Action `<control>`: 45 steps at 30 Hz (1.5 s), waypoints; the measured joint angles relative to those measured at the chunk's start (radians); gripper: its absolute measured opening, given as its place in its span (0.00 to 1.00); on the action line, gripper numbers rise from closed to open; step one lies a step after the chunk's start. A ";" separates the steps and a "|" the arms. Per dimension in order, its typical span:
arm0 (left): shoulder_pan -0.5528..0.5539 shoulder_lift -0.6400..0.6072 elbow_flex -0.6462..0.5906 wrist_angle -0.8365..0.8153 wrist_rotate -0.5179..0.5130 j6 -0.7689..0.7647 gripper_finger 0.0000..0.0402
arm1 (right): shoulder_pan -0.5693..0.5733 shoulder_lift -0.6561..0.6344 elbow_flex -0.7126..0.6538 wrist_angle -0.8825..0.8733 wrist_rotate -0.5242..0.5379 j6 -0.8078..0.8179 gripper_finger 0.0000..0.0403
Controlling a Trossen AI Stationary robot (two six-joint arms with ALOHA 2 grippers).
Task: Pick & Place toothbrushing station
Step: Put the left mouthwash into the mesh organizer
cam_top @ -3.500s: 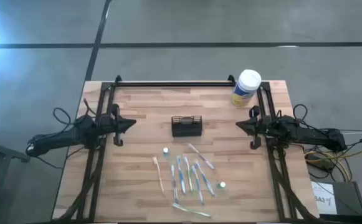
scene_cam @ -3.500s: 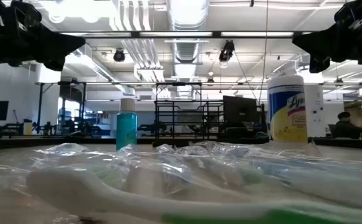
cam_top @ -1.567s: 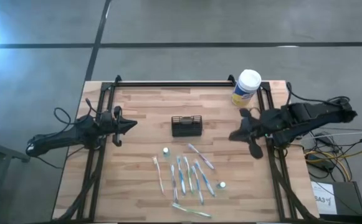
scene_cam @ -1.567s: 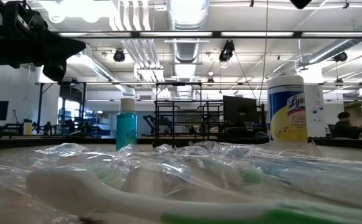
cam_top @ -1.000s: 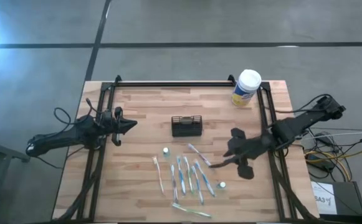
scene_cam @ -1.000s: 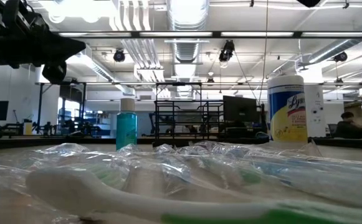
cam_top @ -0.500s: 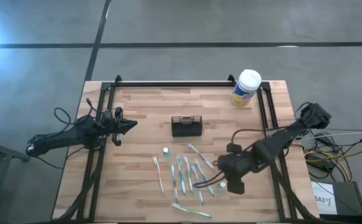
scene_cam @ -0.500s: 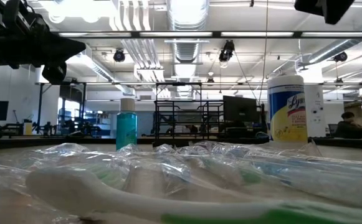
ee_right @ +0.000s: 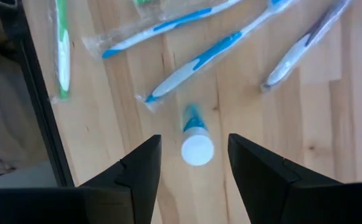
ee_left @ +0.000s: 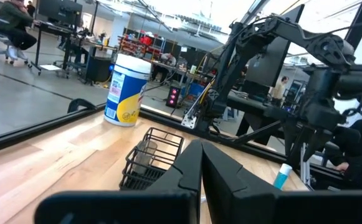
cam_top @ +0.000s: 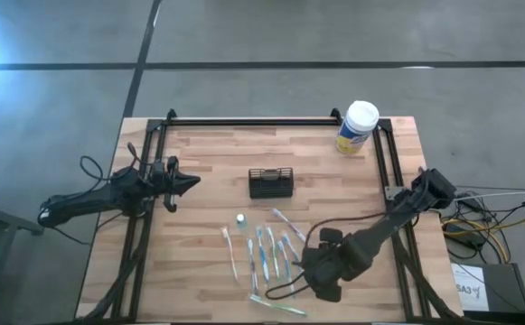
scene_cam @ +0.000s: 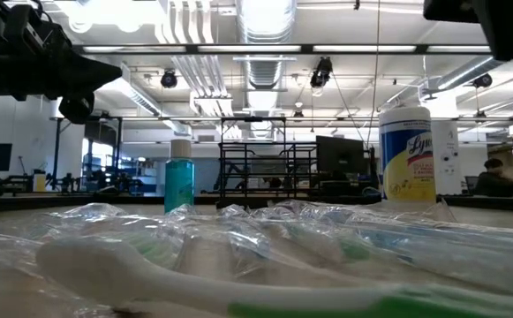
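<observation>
Right gripper point(ee_right: 190, 163), fingers spread, hangs over a small white-capped blue tube point(ee_right: 197, 138) among wrapped toothbrushes point(cam_top: 267, 253), near and right of the black slatted caddy point(cam_top: 271, 182). Left gripper point(cam_top: 188, 181), pressed together, waits at left.

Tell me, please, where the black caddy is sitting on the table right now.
In the high view the black caddy stands near the table's middle, just beyond the spread of toothbrushes, with the waiting left gripper off to its left.

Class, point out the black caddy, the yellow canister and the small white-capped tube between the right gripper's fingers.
black caddy point(cam_top: 271, 183), high view, its middle.
yellow canister point(cam_top: 357, 127), high view, white lid.
white-capped tube point(ee_right: 197, 148), right wrist view, its cap.
</observation>
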 joint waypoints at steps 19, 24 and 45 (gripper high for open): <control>0.000 0.000 0.000 0.001 0.000 0.021 0.03 | 0.036 0.036 -0.062 0.004 0.038 0.074 0.46; 0.000 0.000 0.000 0.001 0.000 0.021 0.03 | 0.036 0.038 -0.096 0.028 0.034 0.078 0.46; 0.000 0.000 0.000 -0.013 0.000 0.021 0.03 | 0.036 0.038 -0.112 0.067 0.038 0.073 0.35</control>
